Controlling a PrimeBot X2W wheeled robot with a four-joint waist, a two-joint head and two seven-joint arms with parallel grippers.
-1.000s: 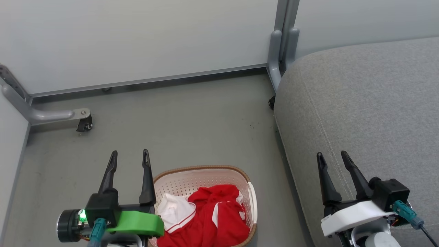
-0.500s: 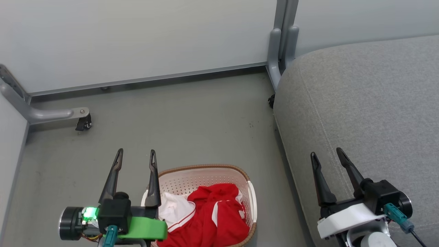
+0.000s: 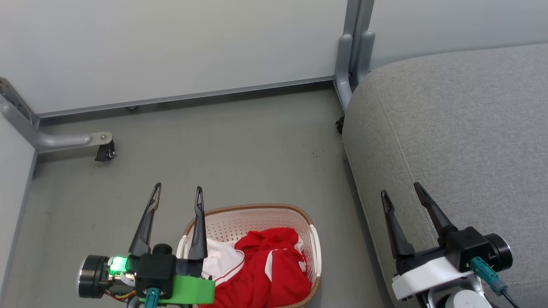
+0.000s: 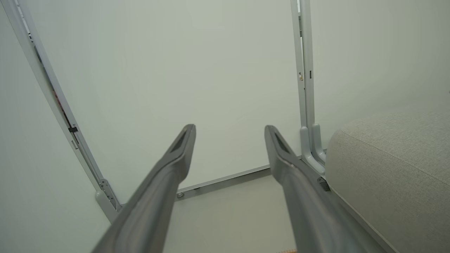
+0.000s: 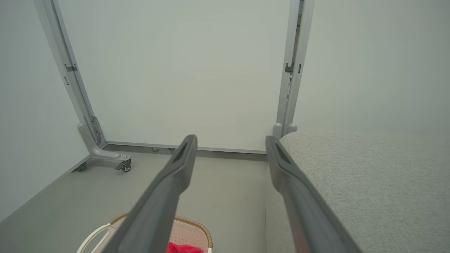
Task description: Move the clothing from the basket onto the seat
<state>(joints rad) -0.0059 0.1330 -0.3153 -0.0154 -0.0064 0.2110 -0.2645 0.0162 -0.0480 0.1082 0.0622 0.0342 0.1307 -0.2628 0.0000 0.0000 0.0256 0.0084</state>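
Red clothing (image 3: 267, 269) with white panels lies bunched in the cream basket (image 3: 257, 218) on the floor, low in the head view. A bit of the red clothing (image 5: 181, 247) and the basket (image 5: 191, 228) also show at the bottom of the right wrist view. My left gripper (image 3: 177, 192) hovers open over the basket's left rim, holding nothing. My right gripper (image 3: 400, 190) stands open above the front left edge of the grey seat (image 3: 462, 128), also empty. In the left wrist view my left gripper (image 4: 228, 130) points at the wall, with the seat (image 4: 386, 168) at the right.
Pale partition walls close off the back and left. A grey caster foot (image 3: 100, 147) stands on the floor at the left, and a grey post (image 3: 349, 64) rises at the seat's far corner. Bare grey floor (image 3: 239, 149) lies beyond the basket.
My left gripper has shifted right and a little forward, now over the basket's left rim. My right gripper has drifted slightly left. Both stay open.
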